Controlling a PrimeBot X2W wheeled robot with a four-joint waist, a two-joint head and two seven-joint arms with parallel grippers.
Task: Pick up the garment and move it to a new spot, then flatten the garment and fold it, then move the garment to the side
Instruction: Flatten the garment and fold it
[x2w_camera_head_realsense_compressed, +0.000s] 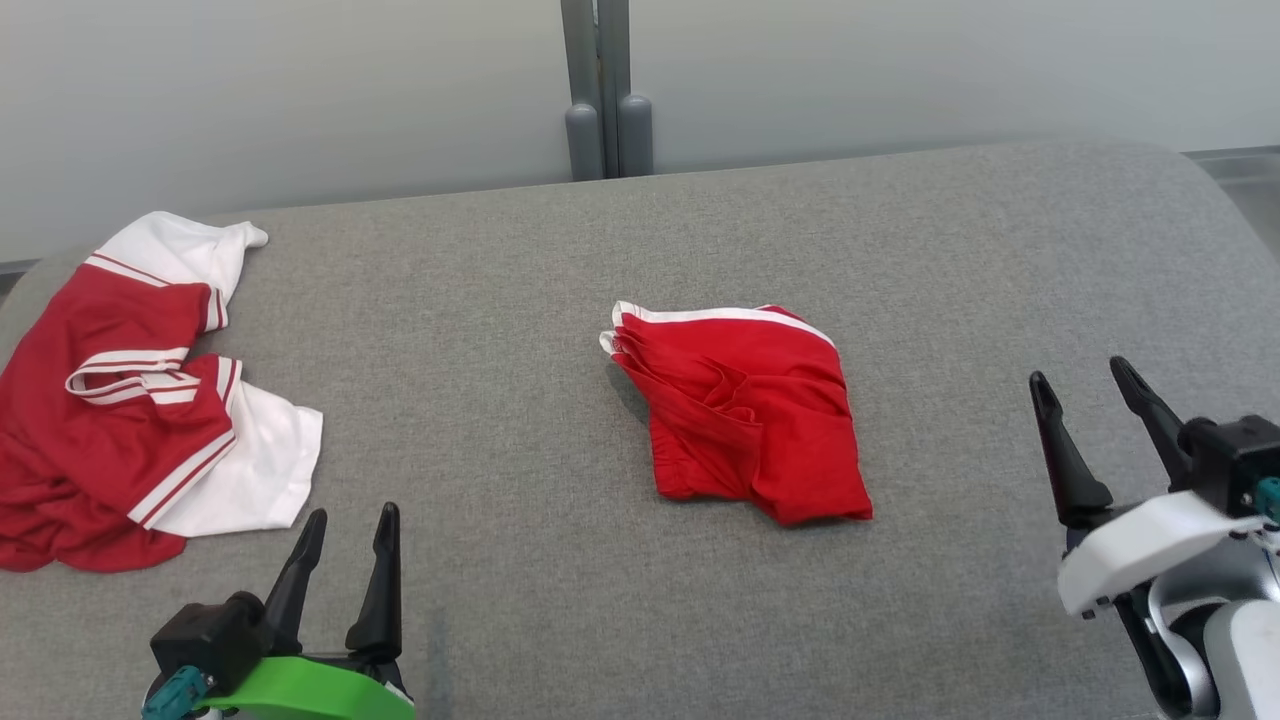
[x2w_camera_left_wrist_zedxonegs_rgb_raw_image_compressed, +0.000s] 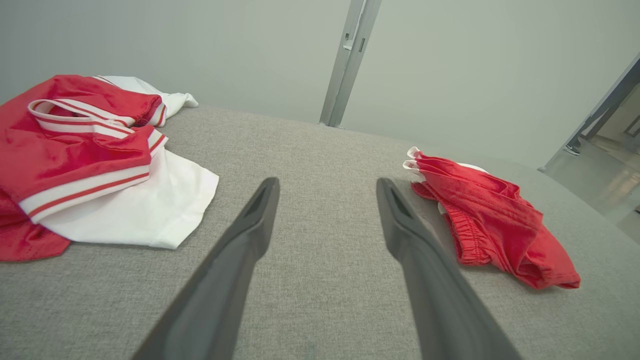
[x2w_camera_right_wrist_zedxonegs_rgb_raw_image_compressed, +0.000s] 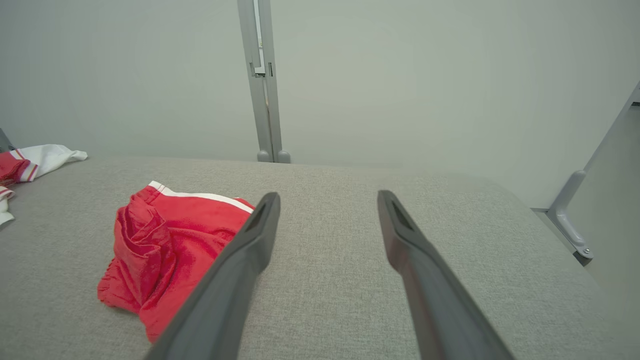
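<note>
Weighing the reach: which arm is better placed

Head view: the red shorts (x2w_camera_head_realsense_compressed: 745, 415) lie bunched and roughly folded in the middle of the grey cushion (x2w_camera_head_realsense_compressed: 560, 620), touched by neither arm. Their long axis runs on a diagonal, from the white-striped edge at the far left down to a pointed corner at the near right. The left gripper (x2w_camera_head_realsense_compressed: 354, 512) stands at the lower left with its jaws spread and nothing between them. The right gripper (x2w_camera_head_realsense_compressed: 1080, 372) stands at the lower right, likewise spread and empty. The near corner of the shorts points toward the right gripper, and the gap on that side looks the smaller, so I judge the right arm the nearer. A crumpled red-and-white jersey (x2w_camera_head_realsense_compressed: 130, 400) lies well apart from the shorts at the far left, near the left gripper.

Left wrist view: the fingers stand wide apart over bare cushion, aimed between the two garments. The red shorts (x2w_camera_left_wrist_zedxonegs_rgb_raw_image_compressed: 490, 220) lie to the right of the jaws' line, with the gathered waistband turned toward this camera. The red-and-white jersey (x2w_camera_left_wrist_zedxonegs_rgb_raw_image_compressed: 85, 160) lies off to the left.

Right wrist view: the jaws again stand wide and hold nothing. The red shorts (x2w_camera_right_wrist_zedxonegs_rgb_raw_image_compressed: 160, 245) lie to the left of the jaws, partly hidden behind the left-hand finger, with the white stripe along their far edge.

As a judgement, the folding looks done, if loosely, and carrying the shorts to the side remains — the right arm would need to swing inward and come down on that near corner.
</note>
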